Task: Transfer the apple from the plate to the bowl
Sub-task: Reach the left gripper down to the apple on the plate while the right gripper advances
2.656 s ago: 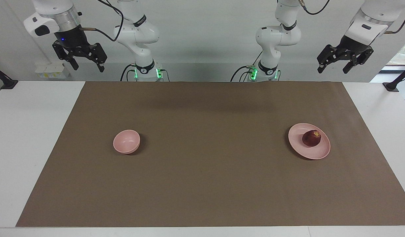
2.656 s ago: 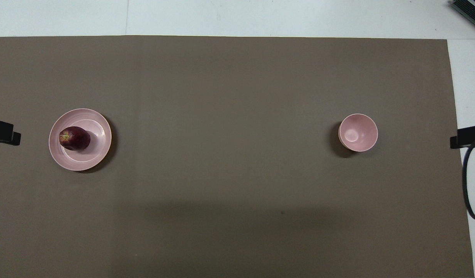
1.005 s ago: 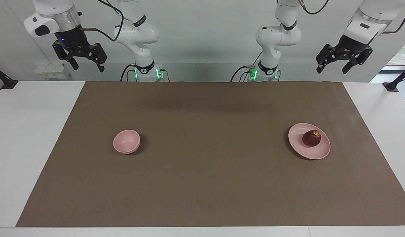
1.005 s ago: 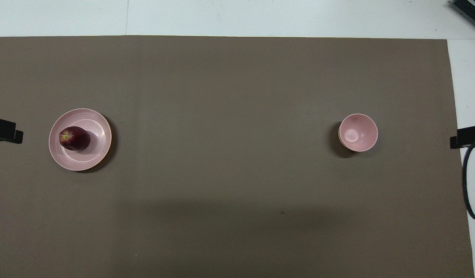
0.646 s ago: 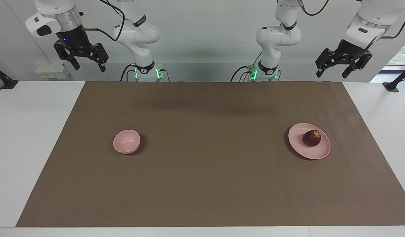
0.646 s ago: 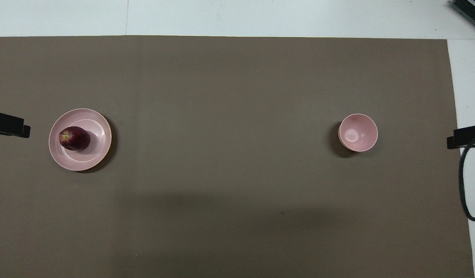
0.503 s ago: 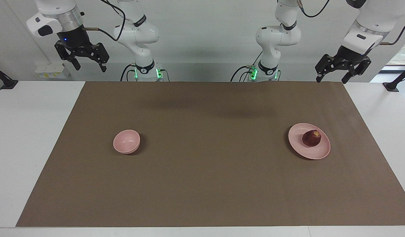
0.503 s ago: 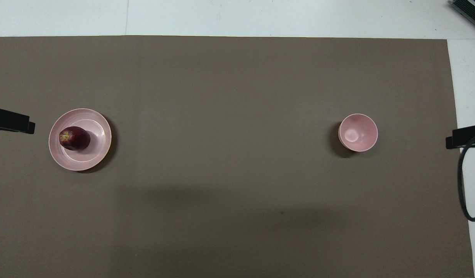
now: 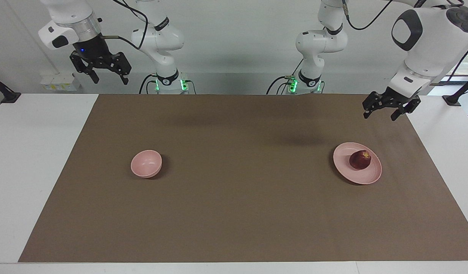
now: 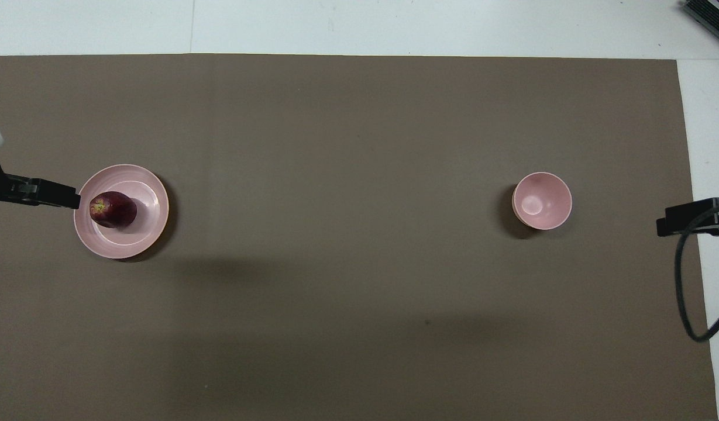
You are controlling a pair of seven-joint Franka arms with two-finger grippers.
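With the apple (image 9: 360, 159) on the plate (image 9: 348, 167), well apart from the empty bowl (image 9: 146, 163), transfer is not begun; left end effector (image 9: 386, 108) hangs wide-open near the plate, right end effector (image 9: 104, 72) waits wide-open.

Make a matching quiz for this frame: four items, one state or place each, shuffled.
Items:
1. apple
2. bowl
3. left tool
4. right tool

States:
A. empty, toward the right arm's end of the brown mat
B. open, in the air near the plate, touching nothing
C. resting on the plate
D. open, raised high at the right arm's end of the table

Pairs: 1-C, 2-A, 3-B, 4-D
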